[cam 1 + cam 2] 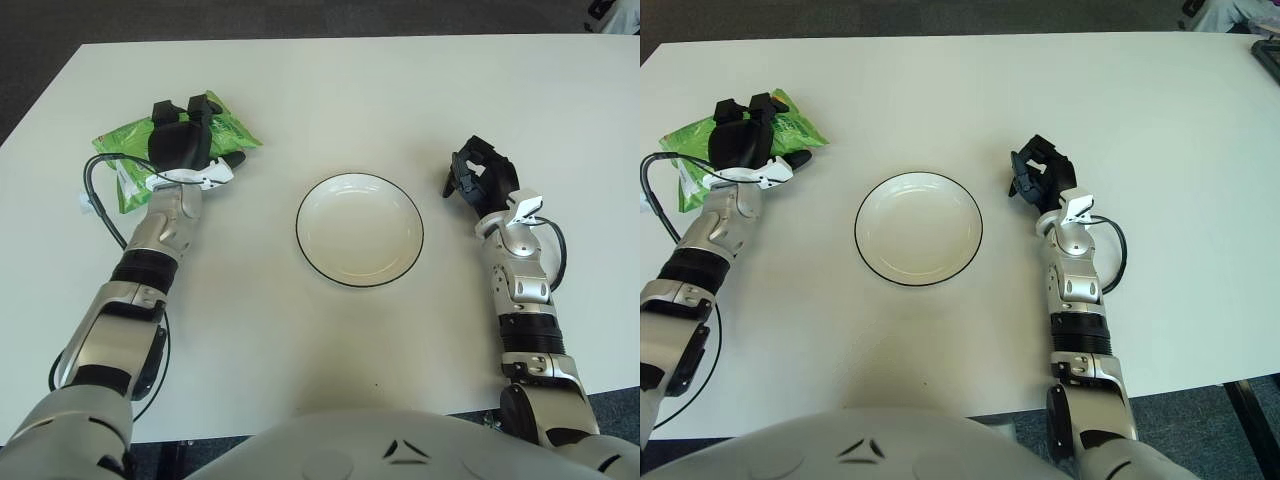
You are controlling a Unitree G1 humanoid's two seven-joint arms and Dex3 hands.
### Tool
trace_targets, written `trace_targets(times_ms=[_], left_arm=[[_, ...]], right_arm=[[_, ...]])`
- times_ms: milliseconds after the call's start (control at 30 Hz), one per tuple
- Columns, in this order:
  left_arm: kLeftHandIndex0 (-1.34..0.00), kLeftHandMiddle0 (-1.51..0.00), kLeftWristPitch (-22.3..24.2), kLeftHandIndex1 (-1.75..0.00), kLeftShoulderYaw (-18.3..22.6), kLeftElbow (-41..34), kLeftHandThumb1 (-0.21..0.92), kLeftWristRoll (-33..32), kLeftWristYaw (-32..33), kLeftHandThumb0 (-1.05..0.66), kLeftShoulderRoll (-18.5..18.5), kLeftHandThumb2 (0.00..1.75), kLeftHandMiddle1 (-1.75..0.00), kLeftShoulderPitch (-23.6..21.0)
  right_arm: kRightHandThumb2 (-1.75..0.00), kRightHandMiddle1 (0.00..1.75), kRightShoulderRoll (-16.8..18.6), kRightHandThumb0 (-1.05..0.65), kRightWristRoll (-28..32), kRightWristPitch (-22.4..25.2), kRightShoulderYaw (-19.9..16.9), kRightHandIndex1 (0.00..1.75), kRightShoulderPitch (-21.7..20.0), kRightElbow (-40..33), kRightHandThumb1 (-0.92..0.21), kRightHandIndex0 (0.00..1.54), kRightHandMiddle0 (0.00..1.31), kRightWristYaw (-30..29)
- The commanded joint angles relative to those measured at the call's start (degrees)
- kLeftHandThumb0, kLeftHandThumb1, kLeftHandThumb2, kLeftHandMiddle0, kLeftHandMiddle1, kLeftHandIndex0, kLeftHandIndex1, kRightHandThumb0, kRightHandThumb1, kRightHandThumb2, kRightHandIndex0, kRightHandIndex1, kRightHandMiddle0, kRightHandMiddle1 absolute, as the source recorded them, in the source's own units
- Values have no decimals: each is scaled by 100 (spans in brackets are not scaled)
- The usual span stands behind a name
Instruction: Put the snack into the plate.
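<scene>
One green snack bag [150, 150] lies on the white table [330, 90], well to the left of the plate [359, 229], and you can see your left hand [180, 145] on top of it with the fingers curled down over the packet, closing on it. To the right of the plate, apart from it, your right hand [481, 176] shows with its fingers curled, holding nothing.

The crinkled green snack packet [135, 150] looks like glossy plastic film. The round white plate with a thin black rim [359, 229] seems smooth, glazed ceramic. The wide white table top [400, 90] is matt and even. Both forearms show brushed silvery metal; the black left hand [180, 145] and black right hand [480, 177] look matt plastic.
</scene>
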Motion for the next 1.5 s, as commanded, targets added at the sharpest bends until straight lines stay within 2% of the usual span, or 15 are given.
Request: trace_targets(times_ms=[0,233,500,633,700,767,900,1167,1433,1467], left_arm=[[-52,-61,-660,-166,-188,621,26,-1,376,0,0,136,-175,178],[-53,-63,-1614,-166,-460,908,23,303,1453,0,164,139,-175,39],[-51,-63,-2220,-171,-573,546,23,471,2124,0,166,141,-175,-8],[-50,-63,-2539,-173,-718,573,23,791,2655,0,249,142,-175,-121],[-56,-56,-2750,-174,-867,544,35,1129,3171,25,337,126,-175,-220],[-59,-53,-2896,-174,-982,434,40,1409,3599,34,385,120,-175,-305],[-61,-51,-3194,-175,-1078,71,44,1643,3967,41,366,116,-175,-424],[-65,-52,-4188,-175,-1288,-586,42,1995,4207,43,364,118,-175,-845],[-66,-53,-4379,-175,-1063,-1764,41,1722,3429,43,305,119,-175,-611],[-67,-53,-4358,-175,-1047,-2042,41,1572,3172,43,251,119,-175,-521]], right_arm=[[-47,175,215,-41,8,331,125,175,824,584,-92,96,68,104],[-48,175,201,-41,-3,356,144,175,835,554,-92,95,68,157],[-48,175,168,-41,-1,382,151,175,843,541,-92,95,66,208],[-49,175,158,-41,-9,396,149,175,850,526,-92,95,65,225],[-49,174,152,-41,-15,405,151,175,856,516,-92,94,64,232],[-49,174,142,-41,-20,414,151,175,858,509,-92,94,64,241],[-49,174,122,-41,-37,435,166,175,860,503,-92,94,64,247],[-49,172,88,-41,-66,454,197,175,864,503,-92,95,64,258],[-50,169,49,-41,-89,446,232,175,865,509,-92,95,64,281],[-50,168,43,-41,-93,445,235,175,867,509,-92,95,64,286]])
